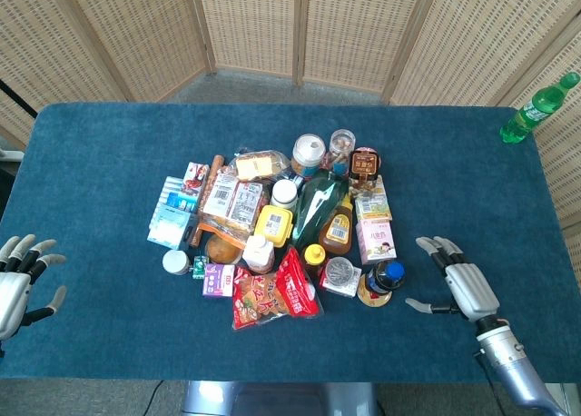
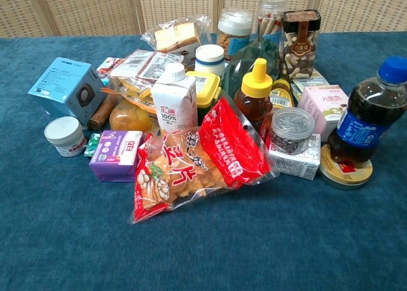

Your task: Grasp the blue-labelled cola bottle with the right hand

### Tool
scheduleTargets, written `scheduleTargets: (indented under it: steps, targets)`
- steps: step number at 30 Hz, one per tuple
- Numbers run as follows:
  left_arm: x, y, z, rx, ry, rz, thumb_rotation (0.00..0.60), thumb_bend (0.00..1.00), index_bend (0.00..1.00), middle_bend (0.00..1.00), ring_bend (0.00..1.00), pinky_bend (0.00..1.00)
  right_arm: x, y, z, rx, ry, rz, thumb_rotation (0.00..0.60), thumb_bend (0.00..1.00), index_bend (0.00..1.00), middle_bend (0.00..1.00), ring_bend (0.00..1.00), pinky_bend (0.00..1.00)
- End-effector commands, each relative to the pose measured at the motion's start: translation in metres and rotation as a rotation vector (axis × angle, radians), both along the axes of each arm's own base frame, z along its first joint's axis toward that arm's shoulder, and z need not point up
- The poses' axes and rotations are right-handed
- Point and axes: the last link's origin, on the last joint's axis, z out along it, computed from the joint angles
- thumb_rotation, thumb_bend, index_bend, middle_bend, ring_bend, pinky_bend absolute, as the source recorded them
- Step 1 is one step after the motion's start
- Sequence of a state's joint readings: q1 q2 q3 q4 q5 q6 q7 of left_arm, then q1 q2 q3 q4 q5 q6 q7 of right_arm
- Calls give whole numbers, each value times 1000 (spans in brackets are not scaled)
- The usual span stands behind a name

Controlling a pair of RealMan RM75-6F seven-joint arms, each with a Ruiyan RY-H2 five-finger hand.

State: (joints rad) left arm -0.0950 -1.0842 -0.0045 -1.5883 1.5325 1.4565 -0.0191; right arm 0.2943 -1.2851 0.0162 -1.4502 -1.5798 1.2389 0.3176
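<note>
The right hand [image 1: 463,287], fingers [image 1: 434,248] spread and empty, hovers just right of the cola bottle [image 1: 385,276]; the left hand [image 1: 16,280] is likewise spread.

Both views are bright and evenly lit, with soft diffuse light seemingly from overhead. Shadows on the dark blue felt tabletop [image 1: 109,143] are faint and short. Small glints show on the glossy red snack bag [image 2: 203,157], left of the right hand [image 1: 463,287]. Focus is sharp throughout; the chest view bulges slightly at its edges.
</note>
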Motion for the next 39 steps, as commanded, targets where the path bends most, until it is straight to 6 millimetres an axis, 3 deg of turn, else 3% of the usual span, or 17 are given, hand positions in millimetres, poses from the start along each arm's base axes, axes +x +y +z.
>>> scheduleTargets:
  steps: [1,23,34,36,39]
  targets:
    - [-1,0,0,1,-1,2,494,451,320,208,95,0,4,-1,-5,12,-2,6,329,0,0,0,0,0]
    - [-16,-11,8,30,-16,42,495,451,319,206,95,0,40,-14,-26,75,-62,39,331,0,0,0,0,0]
    - [-21,-12,10,38,-19,51,494,452,319,206,95,0,45,-21,-35,61,-103,1,350,0,0,2,0,0]
    - [-22,-13,11,43,-19,54,494,452,319,206,95,0,45,-22,-35,53,-106,-4,371,0,0,78,67,2]
    - [-23,-14,12,49,-19,58,497,452,319,206,95,0,45,-23,-36,37,-124,-15,465,0,28,374,390,119]
